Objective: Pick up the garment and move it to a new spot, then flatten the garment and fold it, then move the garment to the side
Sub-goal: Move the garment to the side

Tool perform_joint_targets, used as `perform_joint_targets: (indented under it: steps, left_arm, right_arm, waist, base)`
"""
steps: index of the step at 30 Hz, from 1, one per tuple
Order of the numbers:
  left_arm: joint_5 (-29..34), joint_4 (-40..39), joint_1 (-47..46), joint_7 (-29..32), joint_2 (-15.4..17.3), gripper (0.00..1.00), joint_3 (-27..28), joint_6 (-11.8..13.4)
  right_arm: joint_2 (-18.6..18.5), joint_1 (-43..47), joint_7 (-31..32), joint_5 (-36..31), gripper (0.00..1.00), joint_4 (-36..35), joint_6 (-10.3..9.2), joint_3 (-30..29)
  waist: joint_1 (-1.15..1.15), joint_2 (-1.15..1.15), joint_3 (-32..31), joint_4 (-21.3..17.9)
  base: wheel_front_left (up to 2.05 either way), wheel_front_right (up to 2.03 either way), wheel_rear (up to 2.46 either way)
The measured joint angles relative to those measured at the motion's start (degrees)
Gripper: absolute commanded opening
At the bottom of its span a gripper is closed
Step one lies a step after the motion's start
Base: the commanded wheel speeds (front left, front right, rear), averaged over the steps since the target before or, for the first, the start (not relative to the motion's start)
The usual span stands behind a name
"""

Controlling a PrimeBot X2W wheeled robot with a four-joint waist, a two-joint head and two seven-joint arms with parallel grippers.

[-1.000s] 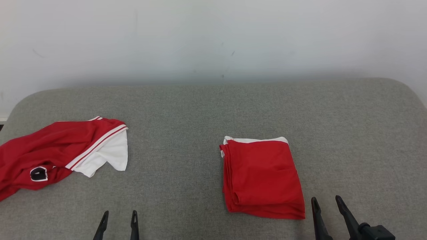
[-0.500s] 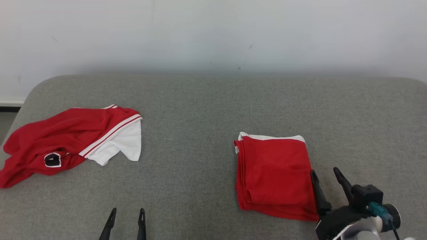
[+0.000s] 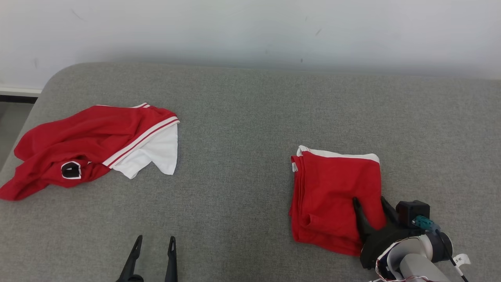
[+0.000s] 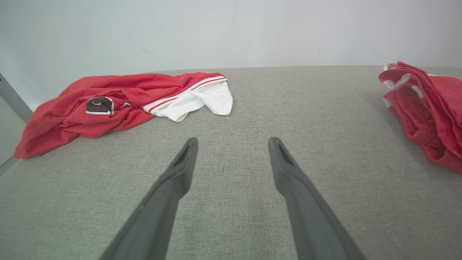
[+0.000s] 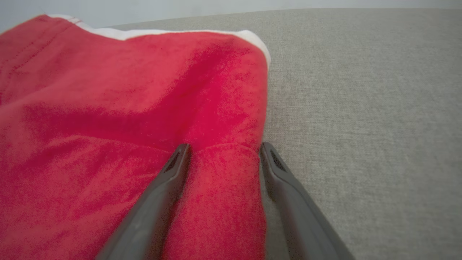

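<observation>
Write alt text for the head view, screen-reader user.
An open right end effector straddles the near right edge of a folded red garment on a grey padded surface, fabric between its fingers. A crumpled red and white garment lies at the far left. The open left end effector points up from the bottom left.

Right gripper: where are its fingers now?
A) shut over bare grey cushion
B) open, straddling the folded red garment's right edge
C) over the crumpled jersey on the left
B: the right gripper stands open, with one finger over the folded red garment and the other along its right edge, beside the grey cushion.
</observation>
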Motion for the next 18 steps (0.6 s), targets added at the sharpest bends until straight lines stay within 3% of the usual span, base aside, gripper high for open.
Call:
perform_joint_targets:
  steps: [1,2,3,8,18]
  left_arm:
    - [-0.01,0.12,-0.10,0.00,0.00,1.00,-0.09,0.01]
    - [-0.02,0.16,-0.21,0.00,-0.01,1.00,-0.22,0.02]
    - [-0.04,0.24,-0.33,0.00,-0.02,1.00,-0.27,0.02]
    - [-0.35,0.26,-0.57,0.00,0.00,1.00,-0.38,0.07]
    - [-0.57,-1.92,-2.11,0.00,0.00,1.00,-2.19,-0.53]
  right_arm:
    - [0.21,-0.54,-0.01,0.90,0.98,1.04,0.00,0.77]
    - [0.25,-1.01,-0.01,1.34,0.17,1.74,0.00,1.60]
    - [0.23,-1.16,-0.01,1.63,0.00,2.22,0.00,2.31]
    - [-0.35,-1.58,0.07,3.00,0.00,1.93,0.00,3.93]
    - [-7.30,-7.86,0.12,0.87,0.00,-1.23,0.00,7.51]
  waist:
    - [0.00,0.00,-0.06,-0.01]
    - [-0.01,0.00,-0.15,-0.02]
    - [-0.01,0.00,-0.27,-0.04]
    - [-0.01,0.00,-0.79,-0.31]
    - [-0.01,0.00,1.86,-1.95]
  base:
    - [0.00,0.00,0.00]
    - [0.00,0.00,0.00]
    - [0.00,0.00,0.00]
    - [0.00,0.00,0.00]
    - [0.00,0.00,0.00]
